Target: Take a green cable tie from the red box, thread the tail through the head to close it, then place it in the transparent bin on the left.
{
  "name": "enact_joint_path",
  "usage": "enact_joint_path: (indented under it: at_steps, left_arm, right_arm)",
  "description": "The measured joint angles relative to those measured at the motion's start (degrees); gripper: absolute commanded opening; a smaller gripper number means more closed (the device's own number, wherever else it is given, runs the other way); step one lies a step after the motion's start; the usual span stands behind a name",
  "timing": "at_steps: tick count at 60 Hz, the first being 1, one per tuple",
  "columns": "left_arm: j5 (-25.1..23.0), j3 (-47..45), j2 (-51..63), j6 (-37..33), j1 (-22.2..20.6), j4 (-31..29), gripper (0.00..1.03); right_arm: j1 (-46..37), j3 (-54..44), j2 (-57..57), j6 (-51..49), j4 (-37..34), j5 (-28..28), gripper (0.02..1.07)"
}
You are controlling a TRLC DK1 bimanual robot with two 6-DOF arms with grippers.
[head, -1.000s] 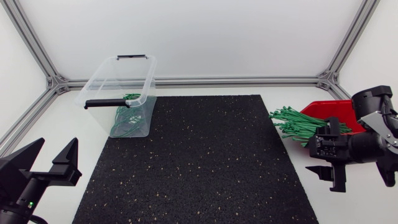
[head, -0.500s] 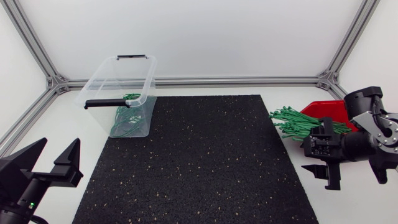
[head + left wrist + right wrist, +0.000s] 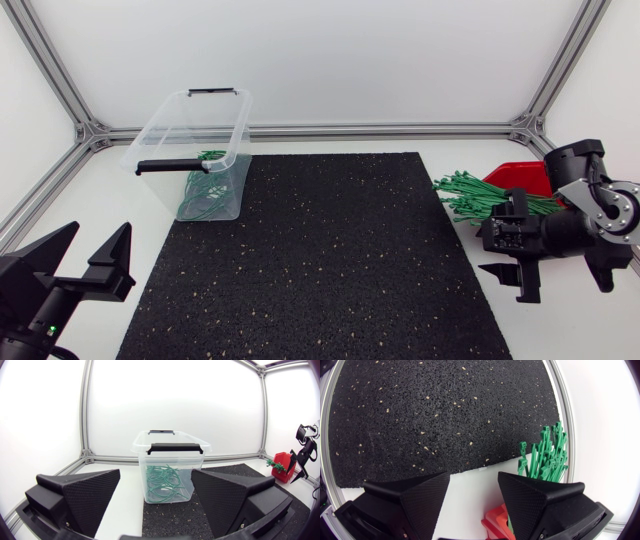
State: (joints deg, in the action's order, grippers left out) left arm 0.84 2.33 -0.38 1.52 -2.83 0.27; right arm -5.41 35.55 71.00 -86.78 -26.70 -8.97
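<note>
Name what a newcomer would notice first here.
The bright green cable ties fanning out of the red box at the black mat's right edge stand out most, with the open right gripper close beside them. Next comes the transparent bin at the mat's far left corner, with looped green ties lying inside.

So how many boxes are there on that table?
2. A transparent bin at the black mat's far left corner, with looped green ties inside; a red box at the right, partly hidden by the right arm, holding straight ties.
</note>
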Motion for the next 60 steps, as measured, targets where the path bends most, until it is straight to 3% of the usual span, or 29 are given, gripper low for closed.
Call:
enact_joint_path:
  at_steps: [30,36,60]
  left_arm:
    - [-0.15,0.0,0.0,0.02,-0.26,0.0,0.99]
    - [-0.15,0.0,0.0,0.02,-0.42,-0.02,0.99]
    - [-0.15,0.02,0.0,0.02,-0.72,-0.02,0.99]
  right_arm:
    - [-4.17,0.5,0.7,-1.4,2.75,0.04,0.74]
    - [-4.9,0.81,0.81,-2.01,2.75,0.02,0.64]
    - [-7.1,1.64,1.01,-3.87,2.69,0.02,0.64]
